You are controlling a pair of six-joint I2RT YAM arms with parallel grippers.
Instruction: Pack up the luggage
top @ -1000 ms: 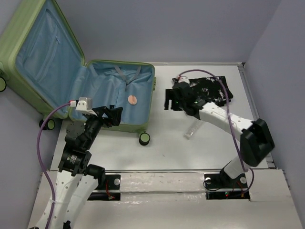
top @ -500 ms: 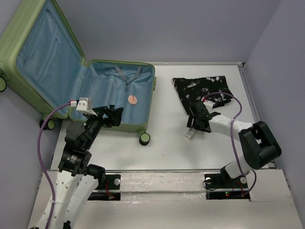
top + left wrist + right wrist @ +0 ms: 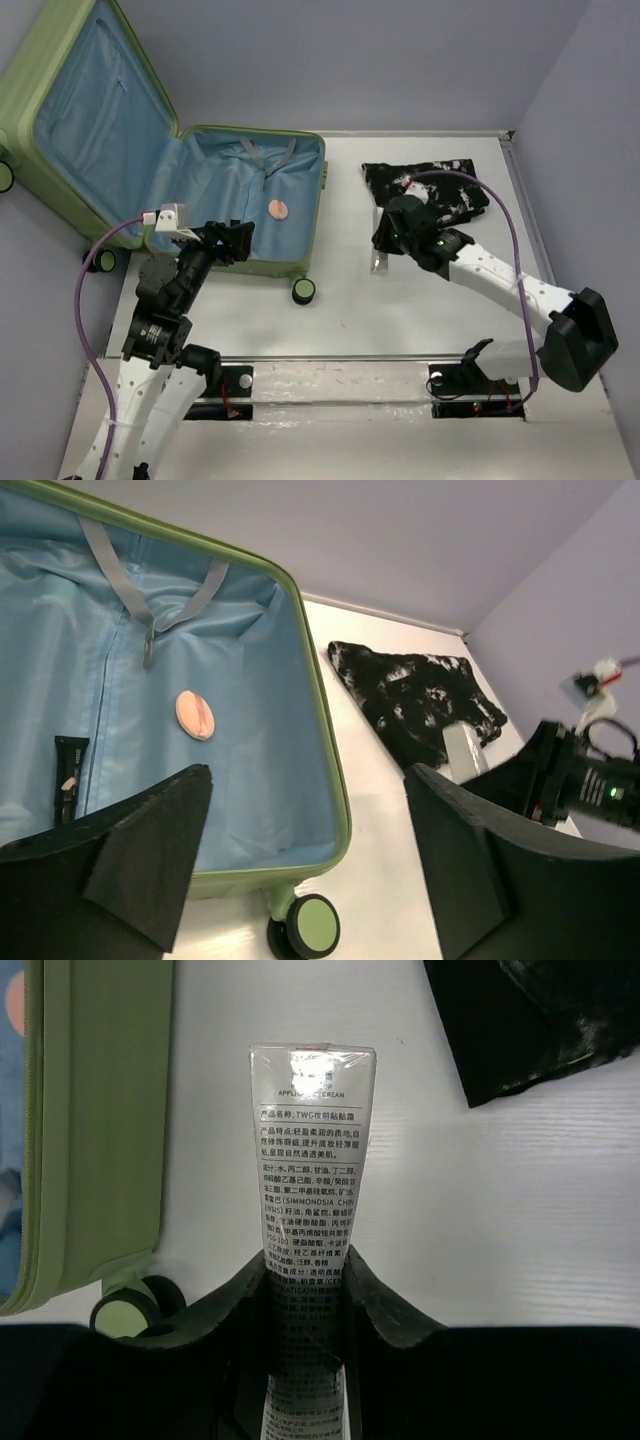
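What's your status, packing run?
Right gripper shut on cream tube. Left gripper open, at luggage rim. Luggage open. Cloth bundle aside, not blocking.

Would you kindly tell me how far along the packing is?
Done: a pink oval pad and a small black tube lie in the open light-green hard-shell suitcase. In hand: the right end effector grips a white printed cream tube. Remaining: that tube and the black-and-white patterned cloth, both outside it.

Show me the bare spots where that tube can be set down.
Bare: luggage lining between the pink oval and right wall; table between the wheel and right arm. Crowded: beside the patterned cloth, where the right gripper holds the tube.
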